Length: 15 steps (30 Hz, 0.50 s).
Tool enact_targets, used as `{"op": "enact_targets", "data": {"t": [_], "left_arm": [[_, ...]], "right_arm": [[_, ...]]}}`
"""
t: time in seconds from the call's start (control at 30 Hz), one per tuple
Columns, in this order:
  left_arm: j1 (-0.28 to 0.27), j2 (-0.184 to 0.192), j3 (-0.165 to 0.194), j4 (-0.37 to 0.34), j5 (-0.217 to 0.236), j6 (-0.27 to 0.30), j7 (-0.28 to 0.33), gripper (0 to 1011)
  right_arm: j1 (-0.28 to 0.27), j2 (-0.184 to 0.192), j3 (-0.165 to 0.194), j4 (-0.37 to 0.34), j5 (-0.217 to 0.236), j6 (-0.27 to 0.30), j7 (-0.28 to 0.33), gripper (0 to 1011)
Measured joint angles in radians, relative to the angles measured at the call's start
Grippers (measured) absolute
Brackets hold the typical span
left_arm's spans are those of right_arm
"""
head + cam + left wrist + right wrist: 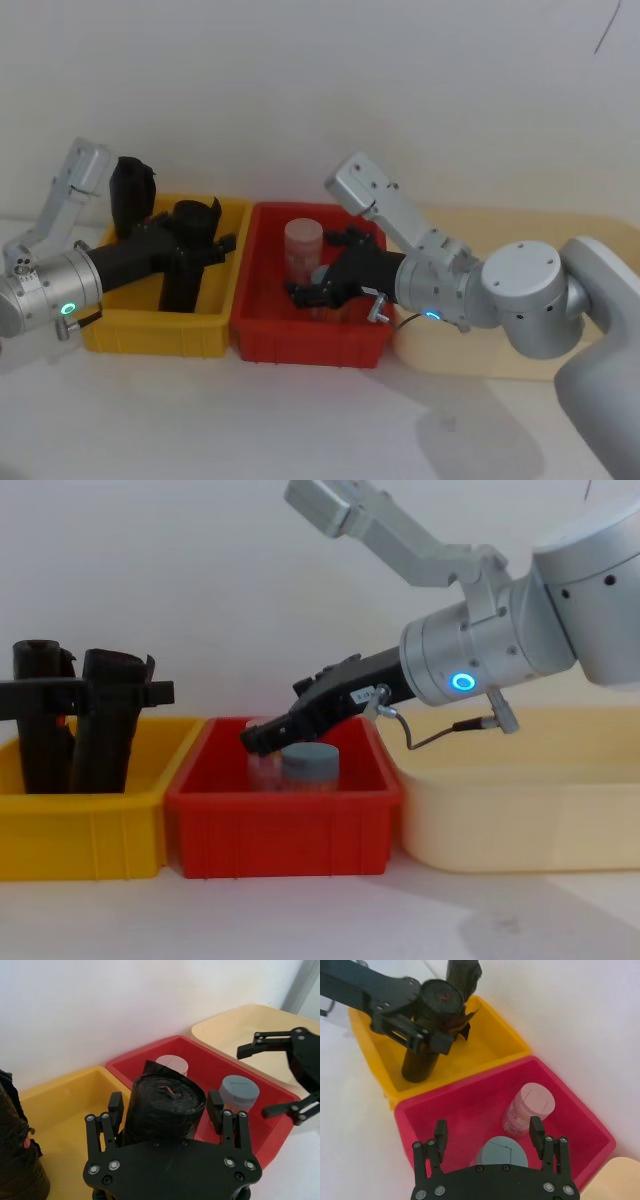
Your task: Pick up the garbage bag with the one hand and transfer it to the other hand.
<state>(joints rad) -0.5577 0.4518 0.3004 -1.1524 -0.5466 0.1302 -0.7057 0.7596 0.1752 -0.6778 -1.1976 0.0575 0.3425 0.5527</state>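
Note:
The garbage bag (167,1110) is a black roll with a red mark on its top end. It stands upright in the yellow bin (150,335). My left gripper (165,1099), on the teal-lit arm, is open and straddles the roll's upper part, with the fingers (116,1107) close on either side. The same roll (183,280) and left gripper (200,240) appear in the head view. My right gripper (488,1132), on the blue-lit arm, hangs open over the red bin (445,1110) with nothing between its fingers. It is well apart from the bag.
A second black roll (130,195) stands at the yellow bin's back left corner. The red bin holds a pink jar (527,1107) and a grey-lidded cylinder (502,1150) below the right gripper. A cream tray (520,810) lies to the right.

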Motion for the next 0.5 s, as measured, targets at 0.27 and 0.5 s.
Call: {"op": "enact_targets", "data": {"t": [0.27,0.5], "left_arm": [[0.0,0.0,0.0,0.0,0.0,0.0,0.0,1001],[0.0,0.0,0.0,0.0,0.0,0.0,0.0,1001]], "right_arm": [[0.039,-0.024,-0.009,0.084,-0.015,0.007,0.012,1000],[0.065,-0.035,-0.012,0.13,-0.022,0.019,0.031,1000]]}}
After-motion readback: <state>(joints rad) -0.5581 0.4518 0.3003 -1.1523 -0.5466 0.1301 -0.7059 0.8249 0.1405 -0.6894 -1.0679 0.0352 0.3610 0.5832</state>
